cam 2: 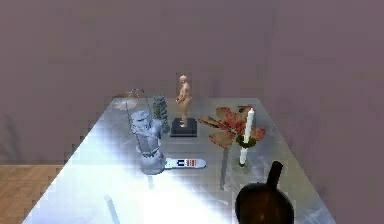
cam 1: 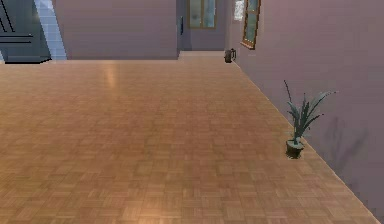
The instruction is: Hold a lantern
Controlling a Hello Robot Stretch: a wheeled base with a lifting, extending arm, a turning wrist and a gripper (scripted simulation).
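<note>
On a pale grey tabletop [cam 2: 100, 185] stands a grey metal-and-glass object [cam 2: 147, 135] with a thin wire loop on top; its shape fits a lantern. It stands left of the table's middle. A small greenish cylinder [cam 2: 158, 104] stands just behind it.
A tan figurine [cam 2: 184, 100] on a dark base, a red-leaved plant [cam 2: 225, 120], a white candle [cam 2: 247, 135], a small white flat item [cam 2: 186, 162] and a dark brown narrow-necked vessel [cam 2: 265, 202] share the table. In the forward view a potted plant [cam 1: 298, 125] stands by the right wall on open wooden floor [cam 1: 140, 140].
</note>
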